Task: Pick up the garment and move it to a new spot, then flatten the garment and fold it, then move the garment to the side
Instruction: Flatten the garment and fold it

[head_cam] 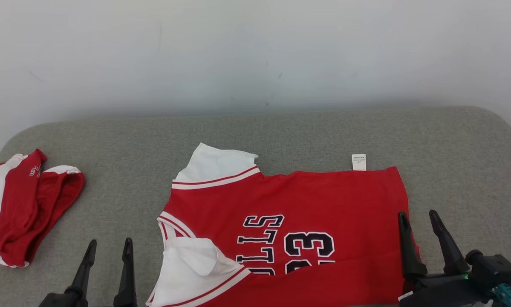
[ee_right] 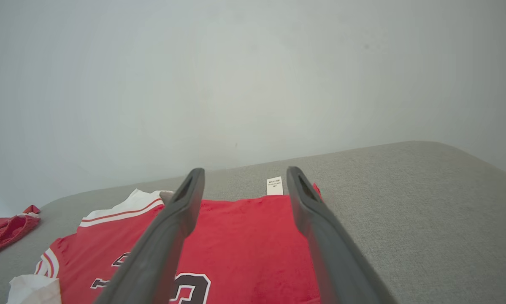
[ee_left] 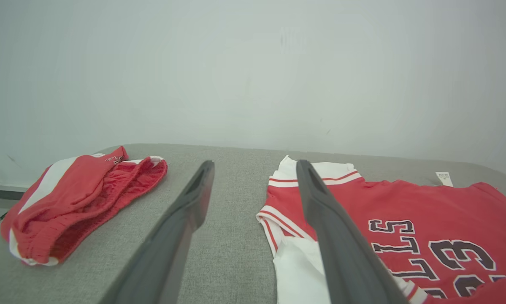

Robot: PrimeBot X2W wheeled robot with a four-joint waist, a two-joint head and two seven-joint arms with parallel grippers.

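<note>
We see the red jersey (head_cam: 306, 200) lying on the grey surface (head_cam: 281, 132) — our left gripper (head_cam: 111, 241) and right gripper (head_cam: 418, 213) spread wide, empty.

jersey (head_cam: 306, 200) btm cut off at head view's lower edge — lettering (head_cam: 259, 238) partly hidden by folded cloth; tag (head_cam: 359, 162) print too small to read.

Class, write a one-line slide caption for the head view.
Red number 23 jersey spread on the grey padded surface, a second red-and-white garment crumpled to its left, both jaws open.
</note>
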